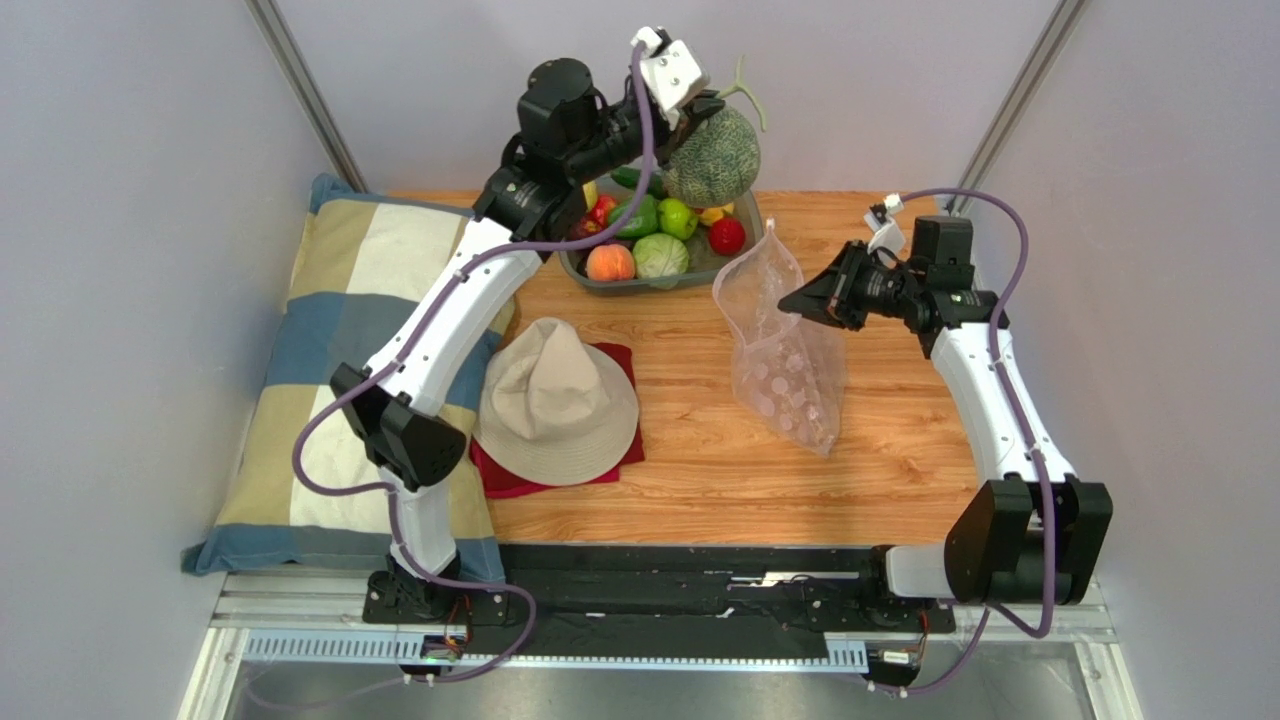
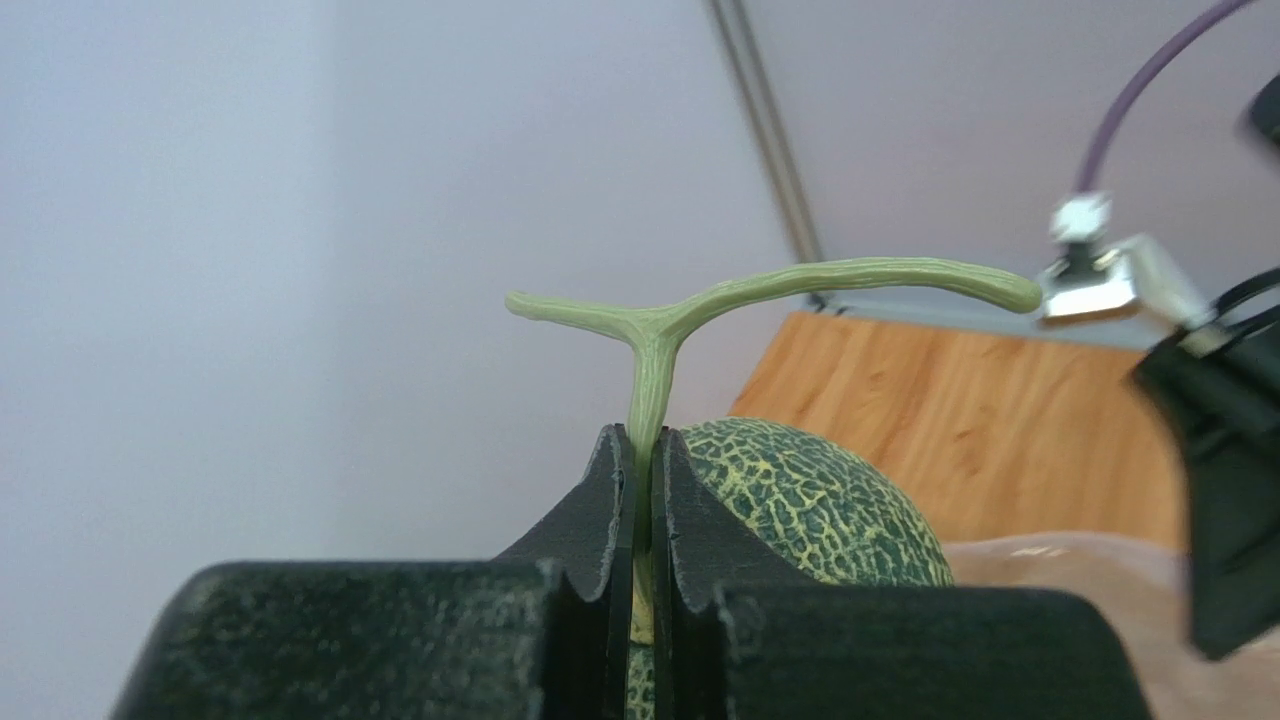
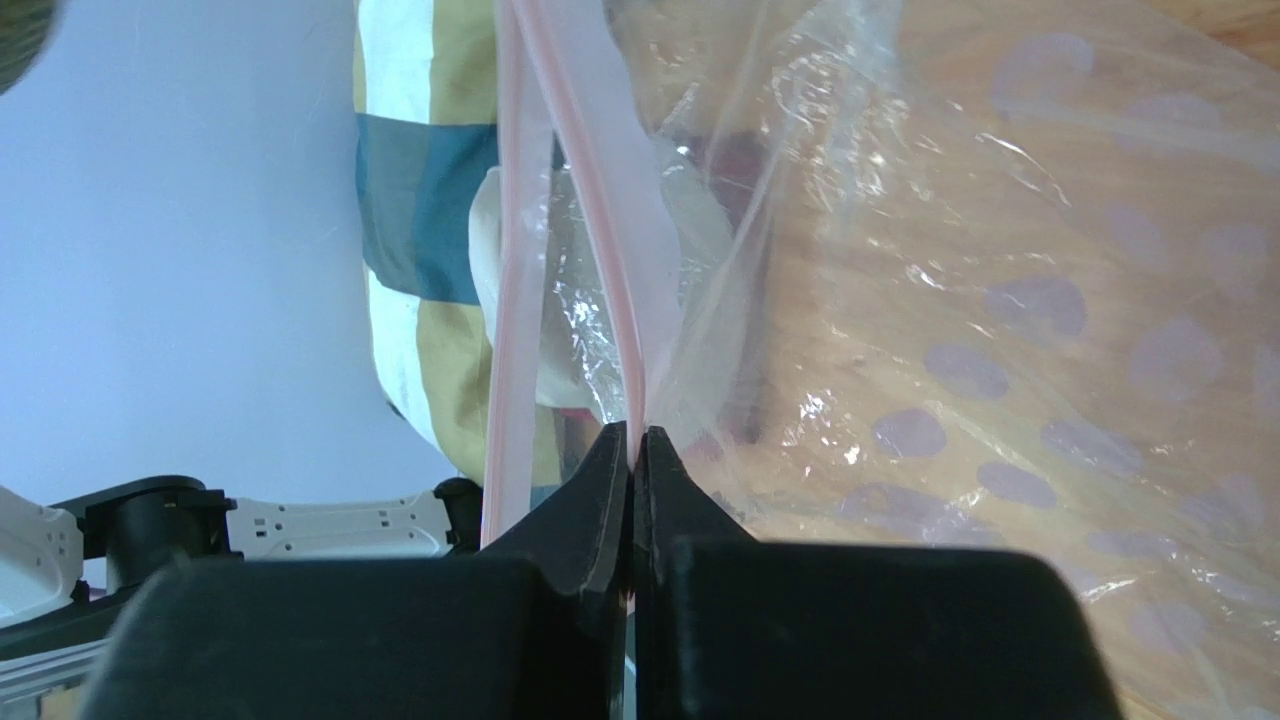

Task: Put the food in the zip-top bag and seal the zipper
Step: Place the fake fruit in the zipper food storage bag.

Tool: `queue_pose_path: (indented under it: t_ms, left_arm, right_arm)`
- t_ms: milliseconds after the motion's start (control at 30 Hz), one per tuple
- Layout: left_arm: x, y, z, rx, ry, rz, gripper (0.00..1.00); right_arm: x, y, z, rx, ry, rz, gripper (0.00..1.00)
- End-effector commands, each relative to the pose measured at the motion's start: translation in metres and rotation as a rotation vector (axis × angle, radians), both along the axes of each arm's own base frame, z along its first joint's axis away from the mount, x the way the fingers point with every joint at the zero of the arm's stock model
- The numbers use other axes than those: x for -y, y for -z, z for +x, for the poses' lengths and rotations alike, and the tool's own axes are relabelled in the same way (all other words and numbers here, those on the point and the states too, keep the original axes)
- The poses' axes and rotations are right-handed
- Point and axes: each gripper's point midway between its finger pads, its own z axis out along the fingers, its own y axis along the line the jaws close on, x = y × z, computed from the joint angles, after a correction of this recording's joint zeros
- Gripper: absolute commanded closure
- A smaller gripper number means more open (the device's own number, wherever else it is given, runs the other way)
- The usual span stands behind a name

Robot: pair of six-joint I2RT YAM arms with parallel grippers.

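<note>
While the melon (image 1: 712, 156) hangs above the bowl (image 1: 571, 267) at the far side of the counter (image 1: 721, 480), the left claw (image 1: 696, 108) is clamped tight on its stem (image 2: 649, 375), probably because the round body is too wide for the jaws. To its right the bag (image 1: 781, 338) is held up, the right claw (image 1: 796, 305) closed on its lip at the zipper (image 3: 519, 225), seemingly to present the mouth for loading. Only the wrist views show both pinches. Only the overhead view shows melon and bag apart, with the other food (image 1: 658, 255) in the bowl.
</note>
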Motion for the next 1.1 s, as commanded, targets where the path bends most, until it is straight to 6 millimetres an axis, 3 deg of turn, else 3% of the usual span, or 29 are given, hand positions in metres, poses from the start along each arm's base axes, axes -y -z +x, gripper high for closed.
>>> queue_pose_path:
  t_ms: [0,133,300,433,767,1067]
  left_arm:
    - [0.003,-0.022,-0.053,-0.178,0.145,-0.114,1.0]
    - [0.018,-0.002,-0.085,-0.298,0.243,-0.12,1.0]
    - [0.031,0.029,-0.102,-0.459,0.299,-0.146,1.0]
    - [0.042,0.066,-0.103,-0.605,0.315,-0.159,1.0]
    - [0.06,0.127,-0.092,-0.806,0.32,-0.195,1.0]
    - [0.066,0.175,-0.081,-0.918,0.265,-0.217,1.0]
  right_arm:
    - [-0.009,0.015,0.006,-0.039,-0.012,0.071,1.0]
    - [-0.011,0.031,0.011,-0.06,-0.017,0.093,1.0]
    - [-0.013,0.05,0.016,-0.075,-0.017,0.123,1.0]
    - [-0.015,0.078,0.017,-0.129,-0.01,0.16,1.0]
    - [-0.014,0.142,0.014,-0.21,0.007,0.146,1.0]
    - [-0.01,0.17,0.013,-0.23,0.014,0.102,1.0]
